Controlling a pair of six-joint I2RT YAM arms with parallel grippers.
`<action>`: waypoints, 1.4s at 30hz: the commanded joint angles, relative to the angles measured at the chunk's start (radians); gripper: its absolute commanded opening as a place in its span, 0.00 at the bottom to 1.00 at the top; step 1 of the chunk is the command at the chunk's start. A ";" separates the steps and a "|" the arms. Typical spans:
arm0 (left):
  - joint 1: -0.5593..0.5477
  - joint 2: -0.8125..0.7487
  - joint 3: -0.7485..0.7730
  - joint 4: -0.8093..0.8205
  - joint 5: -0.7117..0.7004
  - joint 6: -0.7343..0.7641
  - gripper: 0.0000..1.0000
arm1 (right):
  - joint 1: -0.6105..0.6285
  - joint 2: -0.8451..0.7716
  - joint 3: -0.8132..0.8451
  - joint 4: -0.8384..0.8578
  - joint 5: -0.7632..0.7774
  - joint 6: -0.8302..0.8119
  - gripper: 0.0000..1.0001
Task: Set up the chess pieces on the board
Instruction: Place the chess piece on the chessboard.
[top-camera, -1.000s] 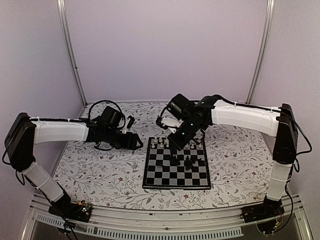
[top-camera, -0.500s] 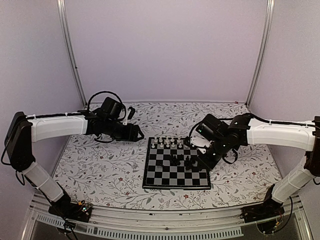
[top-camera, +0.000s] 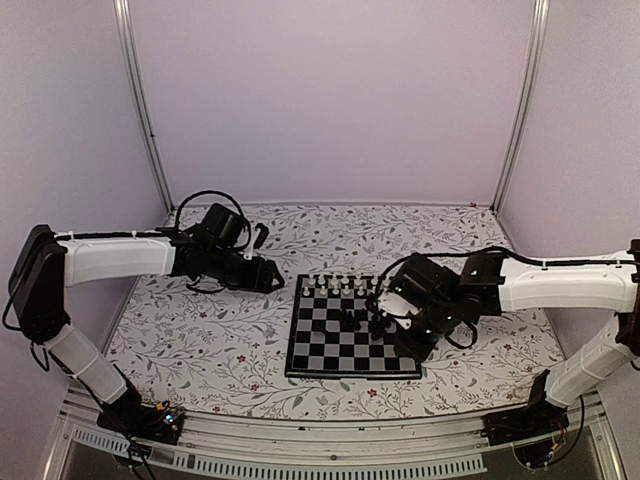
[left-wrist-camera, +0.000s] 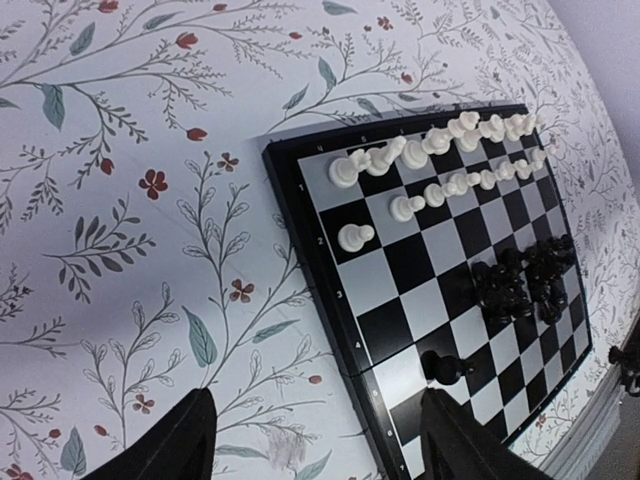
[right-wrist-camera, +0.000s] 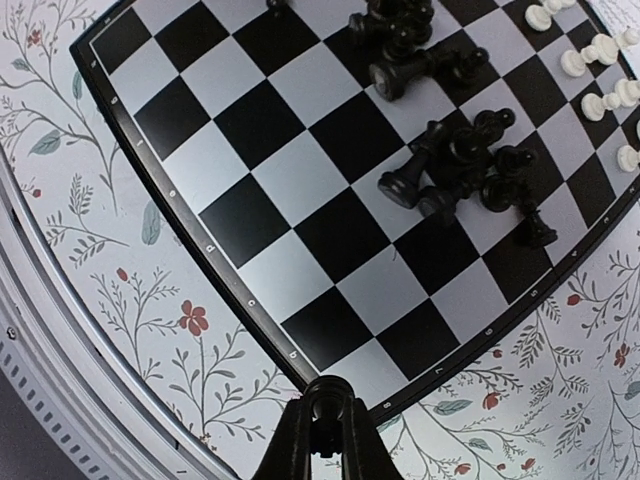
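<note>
The board (top-camera: 352, 360) lies mid-table, with white chess pieces (top-camera: 340, 288) in two rows along its far edge. Black chess pieces (top-camera: 378, 325) are heaped near the middle. My right gripper (top-camera: 410, 348) hovers over the board's near right corner. In the right wrist view the right gripper (right-wrist-camera: 328, 425) is shut on a small black chess piece (right-wrist-camera: 328, 398), above the board rim (right-wrist-camera: 180, 205). The black heap (right-wrist-camera: 460, 170) is beyond it. My left gripper (top-camera: 272, 281) hangs open left of the board. In the left wrist view the left gripper (left-wrist-camera: 315, 450) is empty over the rim (left-wrist-camera: 300, 250), near a lone black pawn (left-wrist-camera: 447, 367).
A floral table cover (top-camera: 200, 340) surrounds the board. The white rows (left-wrist-camera: 430, 150) and the black heap (left-wrist-camera: 520, 280) also show in the left wrist view. Purple walls and metal posts (top-camera: 140, 110) close in the back and sides.
My right arm has swung from the far side of the board, at the black heap, to the near right corner. The left gripper drew back slightly and stayed open.
</note>
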 joint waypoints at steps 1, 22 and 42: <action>0.013 -0.027 -0.015 0.025 0.008 0.034 0.72 | 0.044 0.075 0.031 -0.032 0.072 0.062 0.01; 0.016 -0.047 -0.063 0.069 0.031 -0.002 0.72 | 0.043 0.167 0.039 -0.066 0.144 0.133 0.03; 0.016 -0.057 -0.077 0.077 0.038 -0.018 0.72 | 0.043 0.176 0.028 -0.036 0.141 0.130 0.12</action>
